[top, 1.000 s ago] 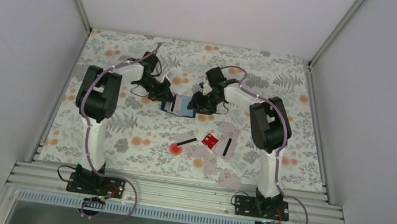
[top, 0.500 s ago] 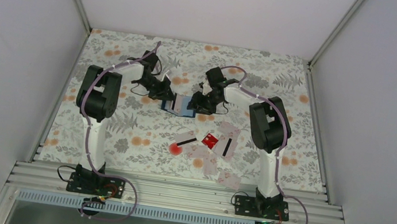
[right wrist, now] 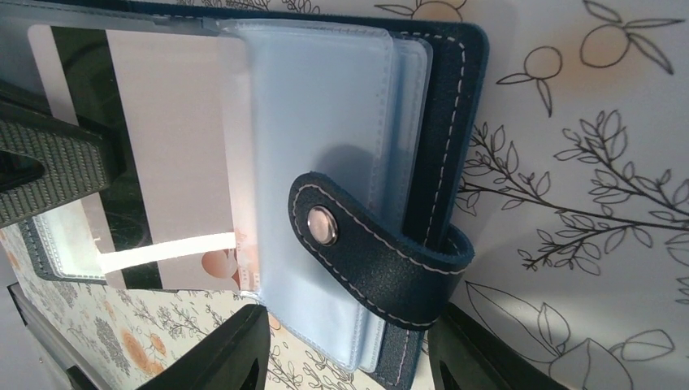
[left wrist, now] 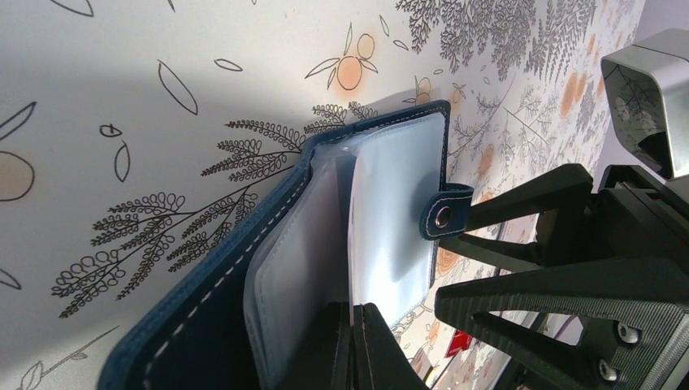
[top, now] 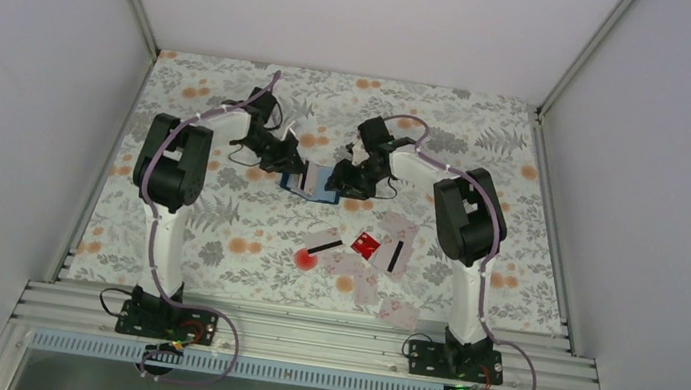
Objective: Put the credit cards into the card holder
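Between both end effectors, card holder [top: 313,184].

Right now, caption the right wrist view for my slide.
Striped card half-slid into the open card holder, snap tab lying across its clear pockets.

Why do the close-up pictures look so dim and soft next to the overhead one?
Overhead view: even, bright light, all sharp but small. Left wrist view: the shut left claw is a dark blur at the bottom, and a broad shadow falls on the floral tablecloth. Right wrist view: the navy stitched card holder is crisp, its clear pockets slightly hazy.
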You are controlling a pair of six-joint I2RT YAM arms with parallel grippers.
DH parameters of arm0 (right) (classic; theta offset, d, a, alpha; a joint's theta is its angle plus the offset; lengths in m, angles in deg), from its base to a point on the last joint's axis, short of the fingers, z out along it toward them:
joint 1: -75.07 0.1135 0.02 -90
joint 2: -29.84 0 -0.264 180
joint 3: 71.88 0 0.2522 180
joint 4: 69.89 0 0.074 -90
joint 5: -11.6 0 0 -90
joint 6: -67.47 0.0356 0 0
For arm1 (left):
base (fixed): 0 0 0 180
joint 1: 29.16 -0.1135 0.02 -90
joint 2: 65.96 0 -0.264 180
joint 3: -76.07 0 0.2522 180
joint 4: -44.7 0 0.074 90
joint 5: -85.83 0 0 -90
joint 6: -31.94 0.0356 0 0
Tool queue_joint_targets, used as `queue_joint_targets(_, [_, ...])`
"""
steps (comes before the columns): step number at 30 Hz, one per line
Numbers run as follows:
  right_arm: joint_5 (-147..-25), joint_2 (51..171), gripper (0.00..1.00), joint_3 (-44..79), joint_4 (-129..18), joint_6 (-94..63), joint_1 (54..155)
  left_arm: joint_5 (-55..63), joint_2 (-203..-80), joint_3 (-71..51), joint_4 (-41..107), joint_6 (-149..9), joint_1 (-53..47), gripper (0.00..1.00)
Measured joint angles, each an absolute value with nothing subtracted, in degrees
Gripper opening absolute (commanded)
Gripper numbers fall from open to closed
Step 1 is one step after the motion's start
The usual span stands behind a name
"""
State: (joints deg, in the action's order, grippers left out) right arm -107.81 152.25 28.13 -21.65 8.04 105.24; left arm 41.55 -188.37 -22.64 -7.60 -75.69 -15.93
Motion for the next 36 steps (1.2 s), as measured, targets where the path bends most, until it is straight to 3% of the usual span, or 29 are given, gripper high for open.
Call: queue_joint_targets(36, [-107.72, 152.25, 0.49, 28.13, -21.65, 7.89, 105.39, 43.49, -189.26, -21.74, -4.04, -77.19, -15.54, 0.02])
